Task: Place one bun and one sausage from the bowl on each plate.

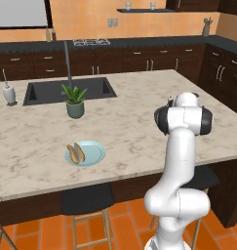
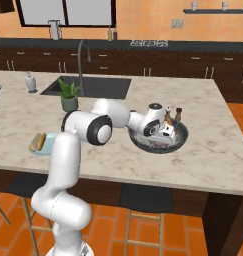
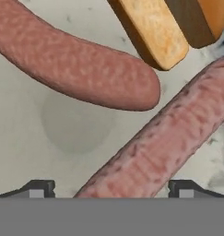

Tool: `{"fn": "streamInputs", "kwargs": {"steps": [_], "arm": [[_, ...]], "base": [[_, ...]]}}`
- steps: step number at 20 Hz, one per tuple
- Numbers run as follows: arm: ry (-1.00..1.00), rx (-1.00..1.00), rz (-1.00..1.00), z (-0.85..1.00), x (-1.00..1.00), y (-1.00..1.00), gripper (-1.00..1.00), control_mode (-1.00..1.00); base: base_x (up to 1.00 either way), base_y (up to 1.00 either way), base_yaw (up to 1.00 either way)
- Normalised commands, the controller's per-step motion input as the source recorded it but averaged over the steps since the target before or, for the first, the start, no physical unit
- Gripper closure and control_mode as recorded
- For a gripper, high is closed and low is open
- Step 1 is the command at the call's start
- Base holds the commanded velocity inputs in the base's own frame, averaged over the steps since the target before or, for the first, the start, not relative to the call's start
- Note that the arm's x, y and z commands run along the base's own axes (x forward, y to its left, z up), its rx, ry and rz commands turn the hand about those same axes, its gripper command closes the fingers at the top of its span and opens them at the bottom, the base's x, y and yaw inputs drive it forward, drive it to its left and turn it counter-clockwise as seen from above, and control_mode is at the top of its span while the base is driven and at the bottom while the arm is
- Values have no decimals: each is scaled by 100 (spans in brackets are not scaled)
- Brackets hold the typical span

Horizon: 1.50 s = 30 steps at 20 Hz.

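I have the arm bent forward and down, gripper point(image 3: 111, 189) wide open, holding nothing, straddling a sausage point(image 3: 159, 147) inside the bowl point(image 2: 179, 142). The bowl sits near the counter's point(image 2: 213, 160) front edge.

**Layout of the island counter and the bowl's contents**

Before you lies the island counter point(image 1: 139, 132). On its left near part sits a plate point(image 1: 93, 155), with two bun point(image 1: 79, 152) halves lying side by side on it. Behind the plate stands a potted plant point(image 1: 75, 101), and behind that the sink point(image 1: 69, 90) is set into the counter, with a dispenser bottle point(image 1: 9, 93) to its left. To the right of the plate, well apart, rests the bowl point(image 2: 180, 139). The gripper point(image 3: 111, 191) hangs low inside it. In the hand view, two sausages point(image 3: 76, 69) lie on the bowl's floor, one running between the fingertips point(image 3: 38, 188), and one split bun lies beyond them.
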Motion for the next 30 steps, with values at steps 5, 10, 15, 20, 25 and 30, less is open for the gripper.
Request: {"fn": "streamInputs", "kwargs": {"steps": [5, 10, 15, 20, 25, 30], "arm": [[3, 0, 0, -3, 0, 0, 100, -100], [-2, 0, 0, 0, -10, -2, 100, -100], [-20, -5, 1, 78, -58, 9, 100, -100], [-6, -8, 9, 100, -29, 38, 100, -100], [2, -9, 30, 100, -49, 92, 100, -100], [8, -9, 40, 94, -56, 100, 100, -100]], "base": [[0, 0, 0], [0, 0, 0], [0, 0, 0], [0, 0, 0], [0, 0, 0], [0, 0, 0]]}}
